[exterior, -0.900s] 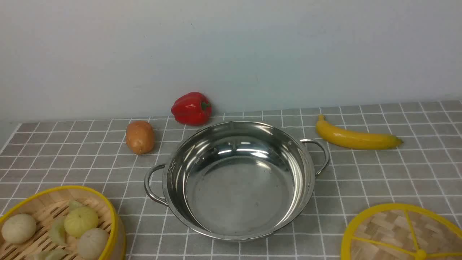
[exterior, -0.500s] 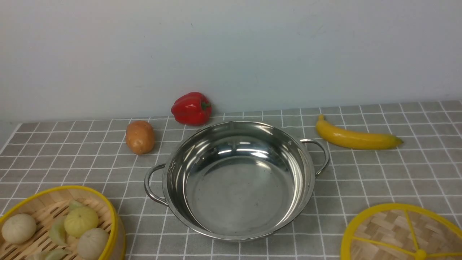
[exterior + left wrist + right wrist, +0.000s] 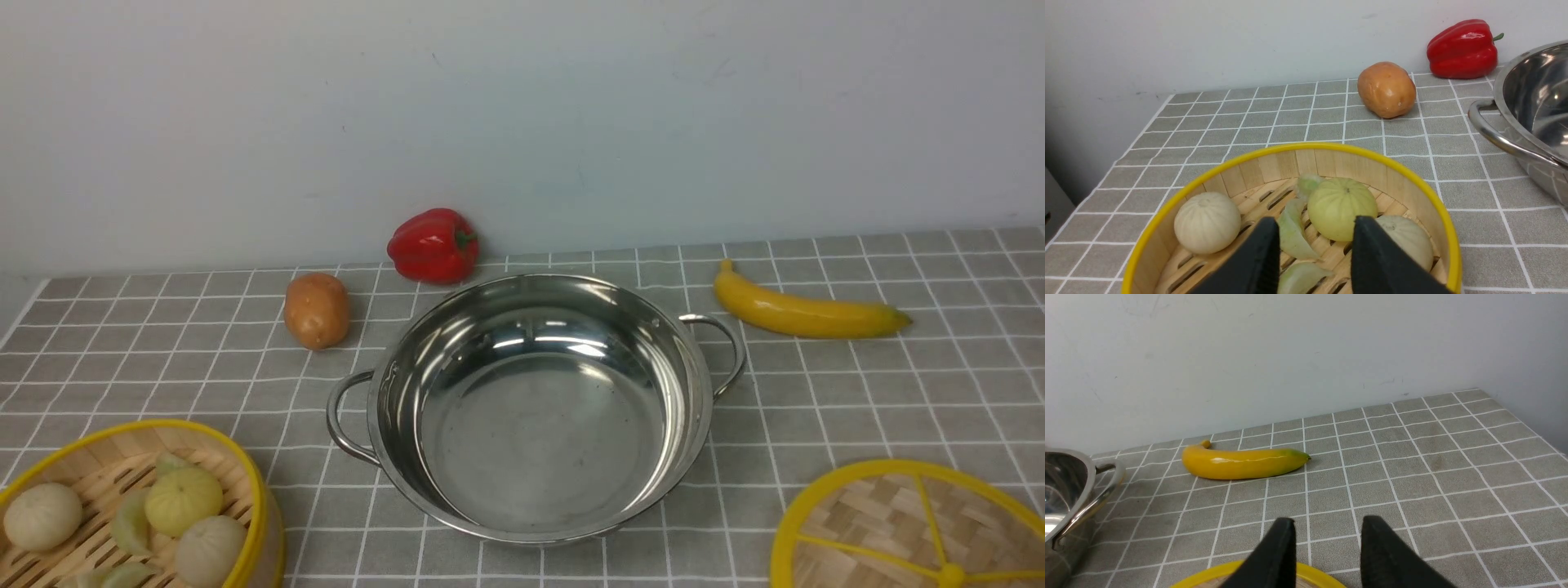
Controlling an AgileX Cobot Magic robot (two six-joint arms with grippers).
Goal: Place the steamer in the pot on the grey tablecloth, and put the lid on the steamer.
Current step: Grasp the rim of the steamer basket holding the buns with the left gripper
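Lifting the steamer (image 3: 1306,146) by one wall could tip its buns (image 3: 1207,222) out; your left end effector (image 3: 1314,223) and right end effector (image 3: 1327,523) both stand open, empty.

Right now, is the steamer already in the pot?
No, the pot is empty, and the steamer sits on the grey tablecloth to the pot's left, nearer the robot.

A red bell pepper (image 3: 433,245) lies close against the pale wall (image 3: 522,106). A brown potato (image 3: 317,309) sits just left of the pepper and nearer the camera. A yellow banana (image 3: 808,314) lies well off to the pepper's right.
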